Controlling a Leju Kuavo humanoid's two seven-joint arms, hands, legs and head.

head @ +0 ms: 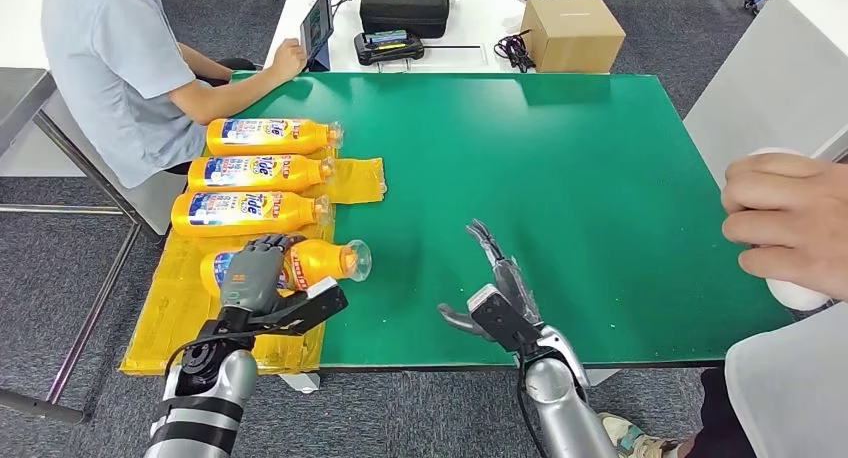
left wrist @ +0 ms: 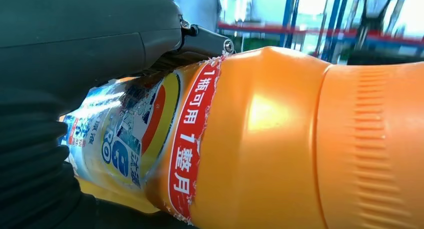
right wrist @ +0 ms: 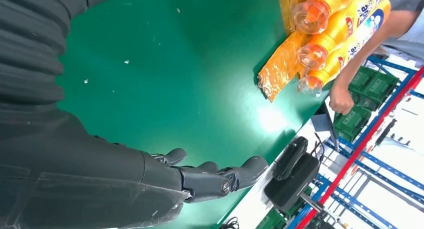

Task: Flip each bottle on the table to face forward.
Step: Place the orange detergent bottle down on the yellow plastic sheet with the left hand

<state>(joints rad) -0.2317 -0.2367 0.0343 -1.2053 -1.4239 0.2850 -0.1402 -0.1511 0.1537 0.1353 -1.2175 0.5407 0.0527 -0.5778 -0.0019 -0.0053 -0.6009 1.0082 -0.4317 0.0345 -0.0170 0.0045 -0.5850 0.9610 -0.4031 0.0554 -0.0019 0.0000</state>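
Observation:
Several orange detergent bottles lie on their sides in a row on a yellow mat (head: 190, 308) at the left of the green table (head: 600, 178), caps pointing right. The three farther bottles (head: 255, 172) show blue-and-white labels upward. My left hand (head: 255, 270) grips the nearest bottle (head: 325, 261), fingers wrapped over its label end. In the left wrist view the hand (left wrist: 90, 44) lies over the bottle (left wrist: 280, 139), whose red-edged label shows. My right hand (head: 500, 278) hovers open over bare green table near the front edge, fingers (right wrist: 220, 181) stretched out, well right of the bottles (right wrist: 325, 19).
A person (head: 120, 68) sits at the table's far left corner, forearm by the farthest bottle. Another person's hand (head: 790, 223) rests on a white object at the right edge. A cardboard box (head: 572, 33), black case (head: 405, 3) and tablet (head: 318, 23) stand behind the table.

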